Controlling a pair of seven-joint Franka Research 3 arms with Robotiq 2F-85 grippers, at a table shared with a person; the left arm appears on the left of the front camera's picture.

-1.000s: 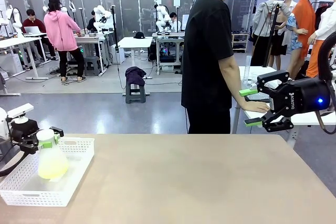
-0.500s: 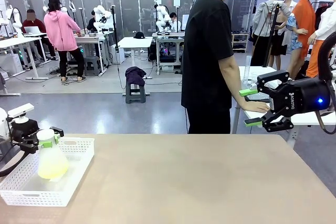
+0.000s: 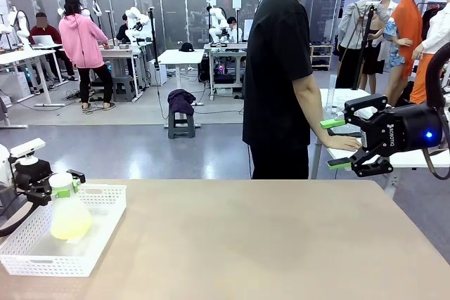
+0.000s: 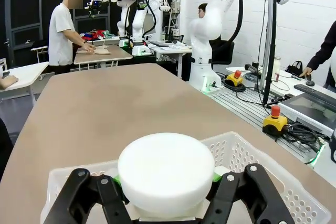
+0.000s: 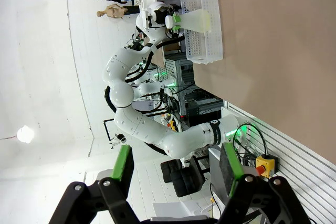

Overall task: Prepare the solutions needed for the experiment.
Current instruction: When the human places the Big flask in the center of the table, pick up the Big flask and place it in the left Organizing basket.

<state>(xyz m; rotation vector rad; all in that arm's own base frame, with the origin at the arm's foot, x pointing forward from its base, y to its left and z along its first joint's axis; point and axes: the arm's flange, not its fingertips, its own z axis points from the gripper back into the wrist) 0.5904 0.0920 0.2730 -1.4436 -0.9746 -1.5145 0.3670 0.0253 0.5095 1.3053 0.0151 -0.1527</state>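
Nothing has shifted since a second ago: my left gripper stays clamped on the neck of the conical flask, whose pale yellow solutions sit low inside the white basket, likely gripped high for an upright lift. My right gripper hangs wide and empty beyond the table.

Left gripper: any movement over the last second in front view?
No. The left gripper sits shut on the flask neck, at the same spot against the white basket rim.

Tan table, white perforated basket at left
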